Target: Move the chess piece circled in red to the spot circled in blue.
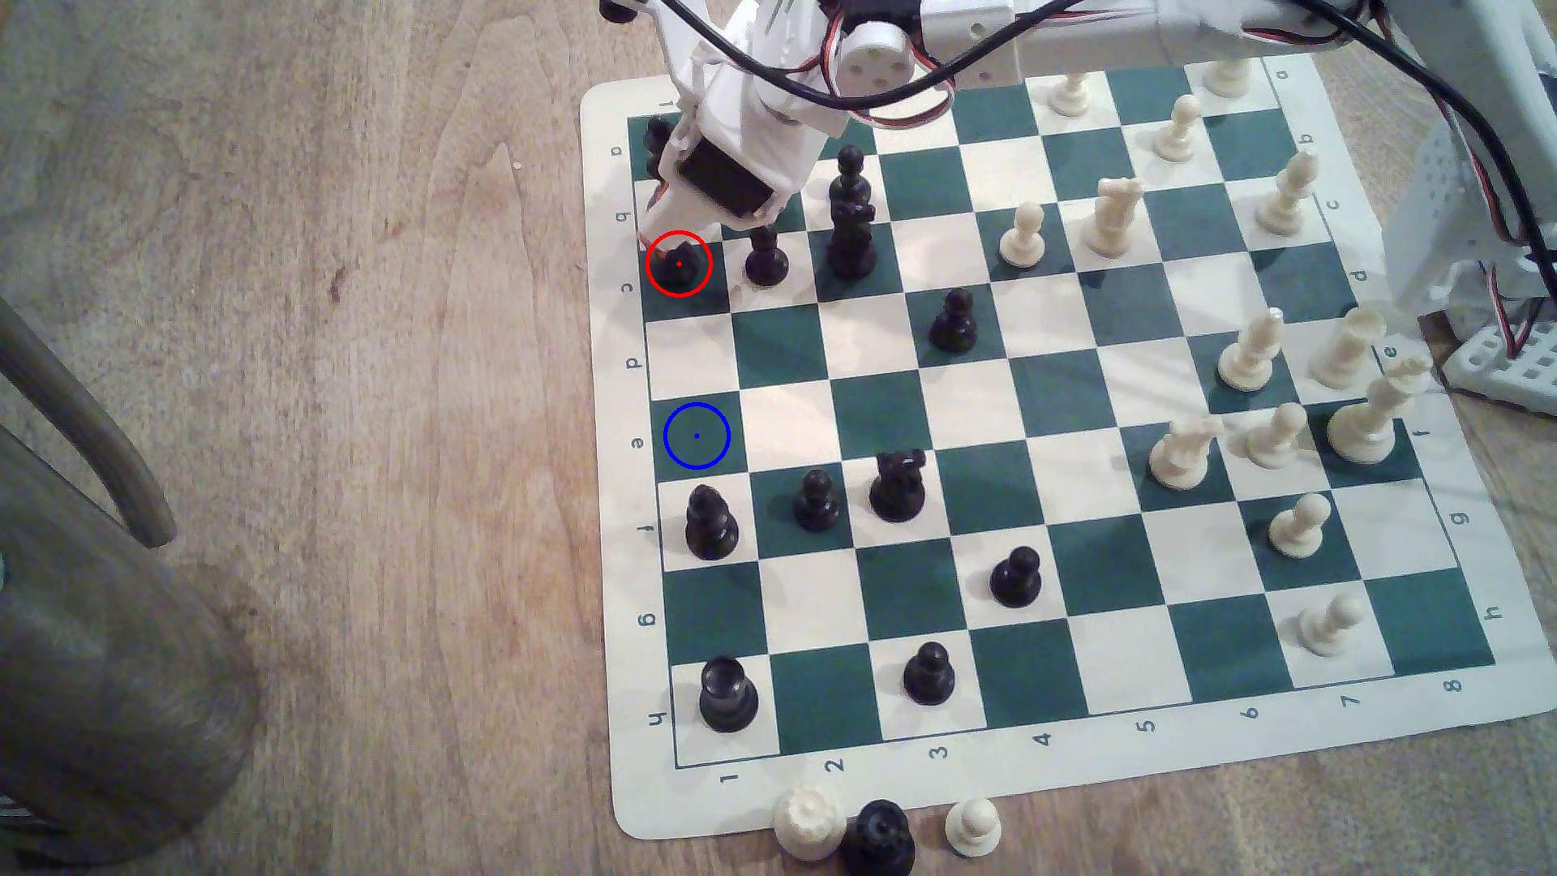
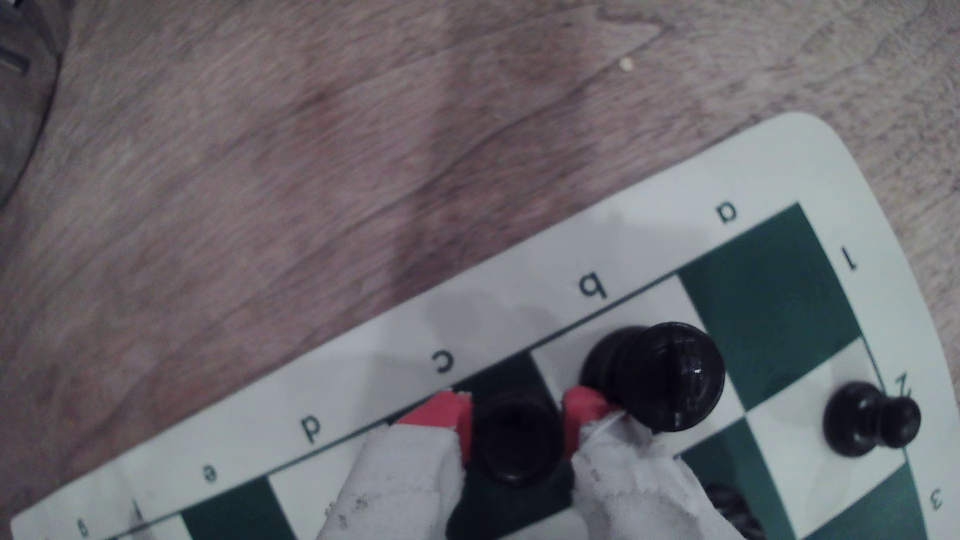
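Soft, even light falls on the wooden counter point(image 1: 337, 421) in the exterior view, and the pieces on the chess mat point(image 1: 1095, 750) throw only faint, short shadows while the cream ones look slightly washed out. That view is grainy, and the mat's straight edges bow a little near the frame's corners. The wrist view is dimmer and softer: the black rook point(image 2: 514, 441) between the claw point(image 2: 514, 420) fingers is blurred, and a small glint sits on the neighbouring black piece point(image 2: 670, 376).
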Controlling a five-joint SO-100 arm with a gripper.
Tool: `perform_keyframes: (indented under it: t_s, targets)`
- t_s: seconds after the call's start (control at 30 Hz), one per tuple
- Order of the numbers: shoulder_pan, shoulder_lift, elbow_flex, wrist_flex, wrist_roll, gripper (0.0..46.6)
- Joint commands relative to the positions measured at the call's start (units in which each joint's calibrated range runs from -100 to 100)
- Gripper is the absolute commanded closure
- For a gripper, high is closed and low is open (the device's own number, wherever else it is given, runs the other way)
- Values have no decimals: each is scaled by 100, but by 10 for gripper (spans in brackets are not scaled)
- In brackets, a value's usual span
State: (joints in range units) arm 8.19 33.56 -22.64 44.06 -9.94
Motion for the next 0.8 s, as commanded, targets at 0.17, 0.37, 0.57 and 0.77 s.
perform_keyframes:
  t_s: [0.17,0.37,0.57,0.77]
  targets:
    - [-40,-317,-57,-25,-10,464]
    - [-56,-631,-121,65,-34,464]
    - [-236,-1539,-93,524,-117,464]
    - [-643,-2133,-93,909,-195,464]
